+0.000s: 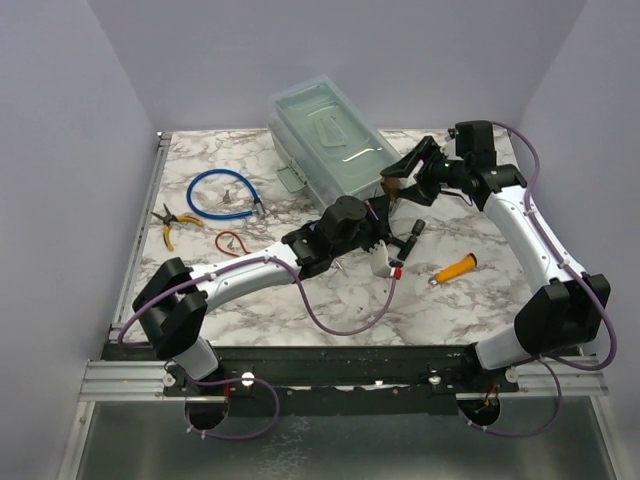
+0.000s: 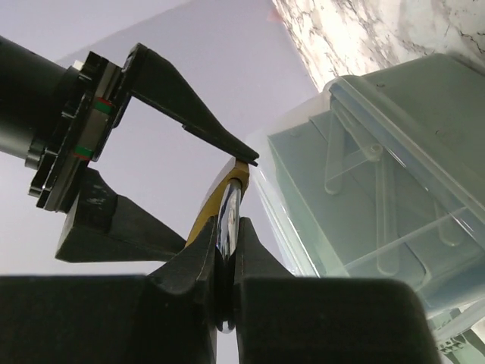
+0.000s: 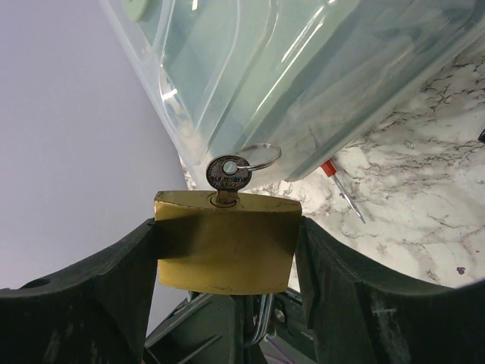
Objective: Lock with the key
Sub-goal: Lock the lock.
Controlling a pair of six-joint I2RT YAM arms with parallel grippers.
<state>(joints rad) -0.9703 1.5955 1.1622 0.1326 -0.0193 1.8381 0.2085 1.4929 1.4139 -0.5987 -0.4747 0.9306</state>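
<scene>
Brass lock [image 3: 226,241] is held clenched in the right gripper [image 3: 227,224], raised off the marble table [image 3: 424,227], just beside the near right end of the clear box [image 3: 318,68]. Key [image 3: 227,176] is seated in the keyhole. Left gripper [image 2: 228,236] is clamped on the silver shackle [image 2: 227,216].

Overhead from behind — wrist views close-up, clear box [image 2: 379,189] in both.

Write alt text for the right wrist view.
The right gripper clamps a brass padlock by its sides, a key on a ring seated in its keyhole. Behind it are a clear plastic box and marble table.
</scene>
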